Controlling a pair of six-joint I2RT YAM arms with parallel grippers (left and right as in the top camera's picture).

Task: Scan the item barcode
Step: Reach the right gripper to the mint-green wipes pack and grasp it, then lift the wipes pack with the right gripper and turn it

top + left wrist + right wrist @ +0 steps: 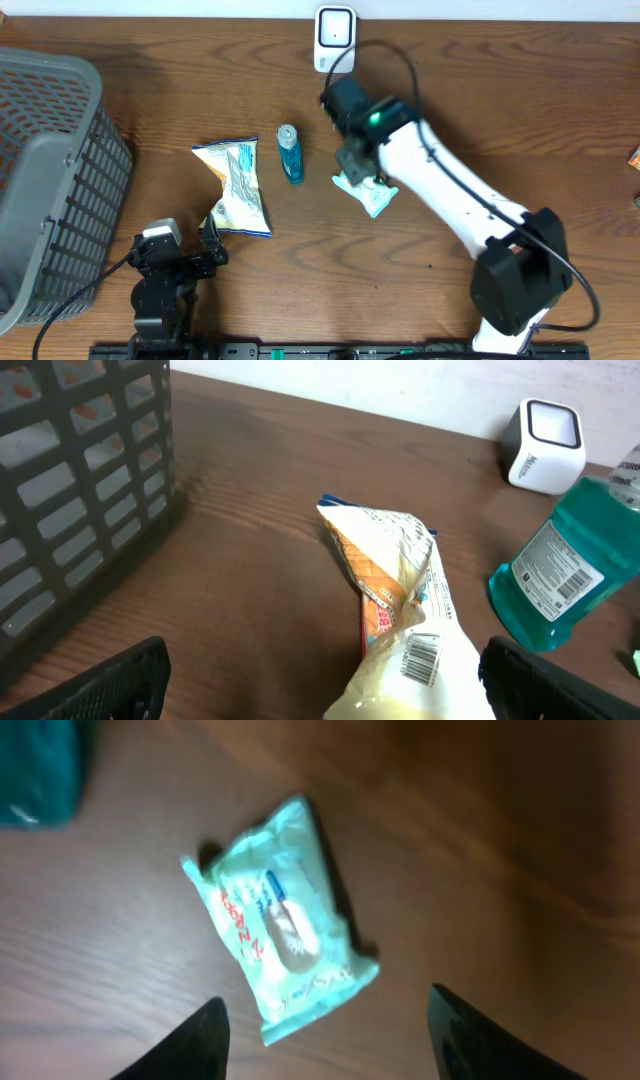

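Judging by the right gripper hanging open-jawed over the unheld wipes packet at frame centre, pickup is the step in hand. Next it must close on the packet and turn its barcode toward the scanner at upper centre. The wooden table also carries a grey basket at left, a snack bag and a blue bottle, with the left gripper open at lower left.

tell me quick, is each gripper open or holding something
left gripper: open, holding nothing
right gripper: open, above the wipes pack, not gripping it
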